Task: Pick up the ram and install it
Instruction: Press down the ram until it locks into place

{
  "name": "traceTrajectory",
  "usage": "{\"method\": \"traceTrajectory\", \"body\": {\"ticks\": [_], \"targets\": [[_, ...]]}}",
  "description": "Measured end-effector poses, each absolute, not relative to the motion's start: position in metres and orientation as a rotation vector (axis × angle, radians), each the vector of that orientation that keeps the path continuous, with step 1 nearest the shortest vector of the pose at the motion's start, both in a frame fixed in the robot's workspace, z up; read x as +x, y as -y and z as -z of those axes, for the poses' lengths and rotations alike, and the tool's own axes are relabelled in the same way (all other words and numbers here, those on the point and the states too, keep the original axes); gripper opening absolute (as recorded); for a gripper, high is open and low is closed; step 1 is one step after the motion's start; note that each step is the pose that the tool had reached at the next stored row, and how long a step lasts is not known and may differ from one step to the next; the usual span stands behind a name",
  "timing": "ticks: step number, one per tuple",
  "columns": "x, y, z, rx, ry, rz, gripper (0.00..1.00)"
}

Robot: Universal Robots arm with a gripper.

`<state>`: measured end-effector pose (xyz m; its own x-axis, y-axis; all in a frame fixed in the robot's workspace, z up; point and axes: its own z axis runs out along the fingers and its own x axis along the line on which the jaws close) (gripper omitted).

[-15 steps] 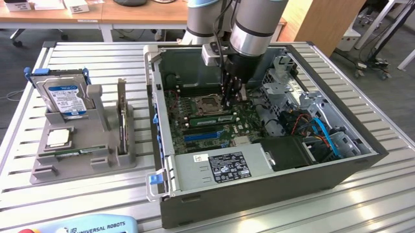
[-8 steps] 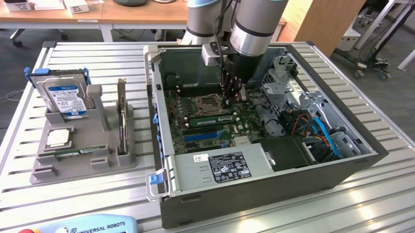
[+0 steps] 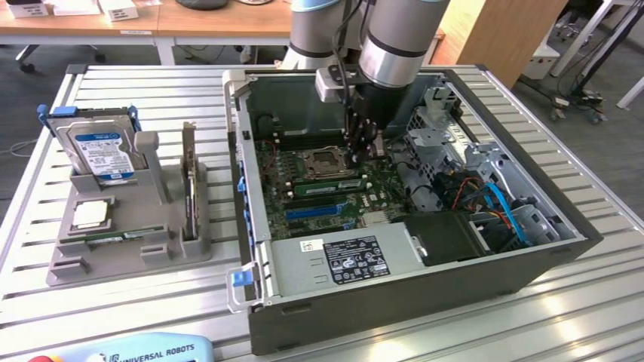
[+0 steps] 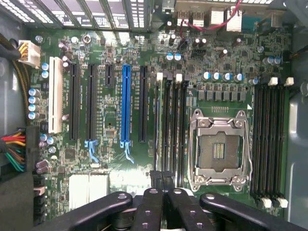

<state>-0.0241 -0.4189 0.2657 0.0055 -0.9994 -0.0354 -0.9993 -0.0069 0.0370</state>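
hand (image 4: 162, 190) shut on nothing above the motherboard (image 4: 110, 159) slots.

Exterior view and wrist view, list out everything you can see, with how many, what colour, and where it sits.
computer case: one, grey, open, centre of the slatted table
motherboard: one, green, inside the case
processor socket: one, silver frame, empty, on the motherboard
ram: two, green sticks, one on the motherboard beside the socket, under the gripper, one in the holder
parts holder: one, grey, at the exterior view's left
hard drive: one, silver with blue label, upright in the holder
expansion card: one, upright in the holder
processor chip: one, silver, in the holder
gripper: one, black, shut, lowered into the case
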Motion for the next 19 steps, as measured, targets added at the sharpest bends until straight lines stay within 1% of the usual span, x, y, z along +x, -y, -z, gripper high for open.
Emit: {"method": "traceTrajectory", "body": {"ticks": [13, 19], "targets": [[0.004, 0.419, -0.266, 2.227, 2.213, 0.081, 0.1], [0.004, 0.419, -0.265, 2.226, 2.213, 0.081, 0.1]]}}
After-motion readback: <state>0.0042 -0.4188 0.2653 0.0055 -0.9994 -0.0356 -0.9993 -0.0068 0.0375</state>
